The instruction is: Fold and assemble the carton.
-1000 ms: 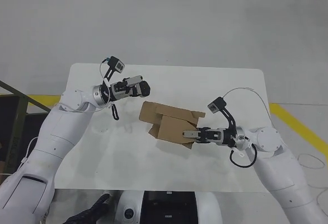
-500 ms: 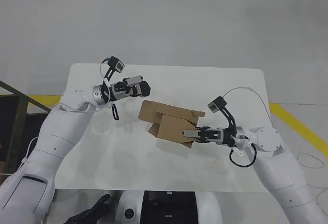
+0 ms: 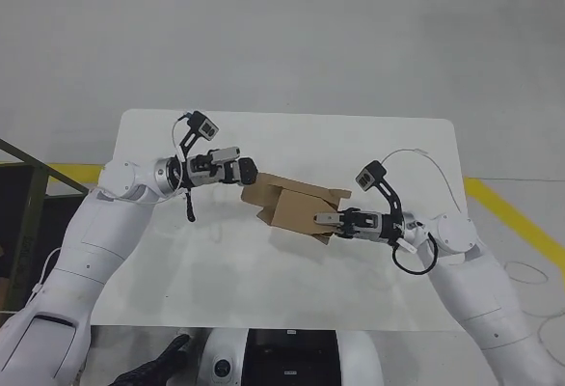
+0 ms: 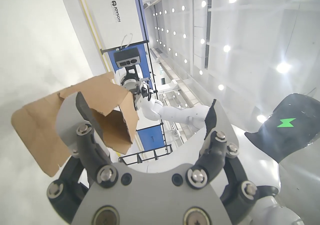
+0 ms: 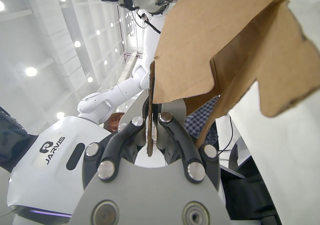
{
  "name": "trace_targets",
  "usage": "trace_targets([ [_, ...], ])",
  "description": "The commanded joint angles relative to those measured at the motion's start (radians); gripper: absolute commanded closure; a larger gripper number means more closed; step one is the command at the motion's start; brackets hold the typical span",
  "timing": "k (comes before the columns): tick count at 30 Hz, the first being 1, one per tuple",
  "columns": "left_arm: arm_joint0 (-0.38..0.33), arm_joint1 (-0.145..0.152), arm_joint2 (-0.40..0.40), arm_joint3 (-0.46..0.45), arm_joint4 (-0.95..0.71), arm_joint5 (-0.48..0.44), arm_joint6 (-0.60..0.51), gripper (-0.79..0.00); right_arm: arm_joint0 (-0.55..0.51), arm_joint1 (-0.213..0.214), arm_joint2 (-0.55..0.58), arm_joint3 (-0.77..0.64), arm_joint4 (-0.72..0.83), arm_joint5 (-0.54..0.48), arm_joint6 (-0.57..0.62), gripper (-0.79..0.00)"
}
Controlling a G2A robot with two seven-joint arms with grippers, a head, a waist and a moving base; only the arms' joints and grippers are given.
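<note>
Cardboard carton (image 3: 292, 205) pinched by right claw (image 3: 322, 219), left claw (image 3: 250, 175) beside.

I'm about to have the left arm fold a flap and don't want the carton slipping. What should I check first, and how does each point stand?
1. Right gripper clamped on a wall edge of the carton: ok, shut on it.
2. Left gripper open for the fold: ok, spread wide.
3. Left gripper beside the carton's end flap: ok. Touching it: cannot tell.
4. Carton closed up: not ok, its ends gape open.
5. Carton resting on the table: cannot tell.
</note>
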Motion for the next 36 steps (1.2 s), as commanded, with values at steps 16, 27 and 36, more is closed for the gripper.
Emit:
trace_targets([
  [16,-0.051,-0.046,0.085,0.076,-0.038,0.028,-0.073,-0.785,0.022,-0.013,-0.036,0.010,0.010,0.012,-0.040,0.000],
  [27,-0.054,-0.057,0.073,0.096,-0.051,0.034,-0.098,-0.785,0.022,-0.016,-0.023,0.026,0.012,0.010,-0.099,0.000],
  [36,-0.058,-0.068,0.083,0.104,-0.058,0.076,-0.139,-0.785,0.025,-0.020,-0.031,0.026,0.030,0.018,-0.082,0.000],
])
